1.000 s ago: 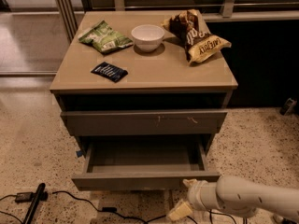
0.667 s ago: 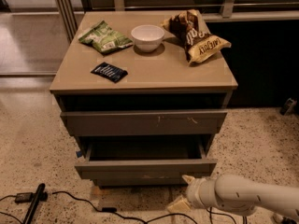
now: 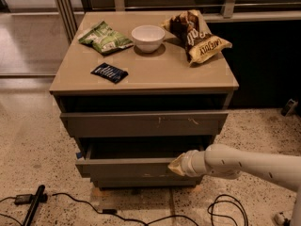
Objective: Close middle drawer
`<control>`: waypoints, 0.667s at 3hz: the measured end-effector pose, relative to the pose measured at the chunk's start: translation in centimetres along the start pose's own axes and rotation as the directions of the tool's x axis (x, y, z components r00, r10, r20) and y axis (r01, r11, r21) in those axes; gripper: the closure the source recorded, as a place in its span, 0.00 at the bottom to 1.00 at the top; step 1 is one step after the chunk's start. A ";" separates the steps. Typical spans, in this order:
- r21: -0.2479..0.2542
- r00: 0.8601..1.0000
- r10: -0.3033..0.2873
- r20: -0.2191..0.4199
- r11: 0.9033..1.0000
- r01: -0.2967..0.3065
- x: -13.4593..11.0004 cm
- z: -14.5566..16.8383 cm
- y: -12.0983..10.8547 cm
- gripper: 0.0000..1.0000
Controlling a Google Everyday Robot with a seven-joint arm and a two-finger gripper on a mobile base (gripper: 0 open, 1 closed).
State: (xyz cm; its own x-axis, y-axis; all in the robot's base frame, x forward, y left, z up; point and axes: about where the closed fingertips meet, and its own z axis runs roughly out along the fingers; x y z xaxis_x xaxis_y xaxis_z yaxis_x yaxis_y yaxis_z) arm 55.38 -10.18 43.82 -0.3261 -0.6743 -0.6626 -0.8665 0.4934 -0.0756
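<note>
Tool [image 3: 178, 165] at drawer [image 3: 124, 166] front, probably touching; grip state can't tell. Front's long axis runs sideways, mostly left of tool; closing push goes straight into table [image 3: 164, 74].

Speckled floor [image 3: 33, 140], black cables [image 3: 70, 204], perhaps glass partition [image 3: 28, 32].

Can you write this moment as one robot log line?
middle drawer: about half open | gripper: at its front panel, right side | task: closing not finished
</note>
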 end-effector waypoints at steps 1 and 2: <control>0.016 1.000 -0.014 0.005 1.000 0.014 -0.8 0.3 -1.5 0.63; 0.016 1.000 -0.014 0.005 1.000 0.014 -0.8 0.3 -1.5 0.39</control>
State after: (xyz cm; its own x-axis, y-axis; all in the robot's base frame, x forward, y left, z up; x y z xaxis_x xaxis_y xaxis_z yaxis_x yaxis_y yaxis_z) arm 57.10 -10.18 44.24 -0.3117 -0.6787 -0.6650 -0.8650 0.4923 -0.0970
